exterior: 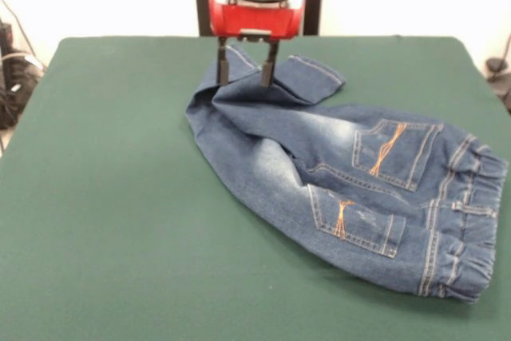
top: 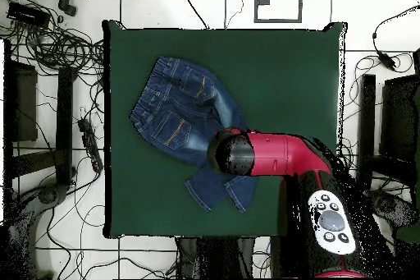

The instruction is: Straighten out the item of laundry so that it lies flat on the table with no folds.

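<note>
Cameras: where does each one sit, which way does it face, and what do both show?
Front view: across the table, facing the robot; shows the gripper with fingers open at the jeans leg ends.
Overhead view: above, looking straight down; shows the red arm over the jeans.
Shared: jeans, table, arm.

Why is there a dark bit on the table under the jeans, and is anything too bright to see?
Front view: the jeans cast a soft shadow on the table along their near edge; the background behind is washed out white. Overhead view: the arm hides part of the legs.
</note>
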Motion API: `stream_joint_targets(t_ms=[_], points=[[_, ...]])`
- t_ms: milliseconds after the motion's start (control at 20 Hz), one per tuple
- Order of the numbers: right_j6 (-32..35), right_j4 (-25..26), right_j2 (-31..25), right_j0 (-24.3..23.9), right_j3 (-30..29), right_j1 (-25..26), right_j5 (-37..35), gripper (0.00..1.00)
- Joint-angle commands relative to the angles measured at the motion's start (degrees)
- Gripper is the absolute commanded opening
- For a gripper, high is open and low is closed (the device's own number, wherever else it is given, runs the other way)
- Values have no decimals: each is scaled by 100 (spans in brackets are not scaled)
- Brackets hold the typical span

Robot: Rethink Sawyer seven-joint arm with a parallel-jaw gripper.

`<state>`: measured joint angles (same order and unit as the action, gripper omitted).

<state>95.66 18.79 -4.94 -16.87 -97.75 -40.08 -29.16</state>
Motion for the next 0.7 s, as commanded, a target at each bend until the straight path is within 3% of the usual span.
stream_joint_targets(t_ms=[50, 400, 700], points=[[-938, 480, -707, 212, -125, 461, -938, 100], [-993, 1179, -345, 357, 497, 738, -1500, 100], [-1021, 1507, -537, 76, 541, 750, -1357, 100]])
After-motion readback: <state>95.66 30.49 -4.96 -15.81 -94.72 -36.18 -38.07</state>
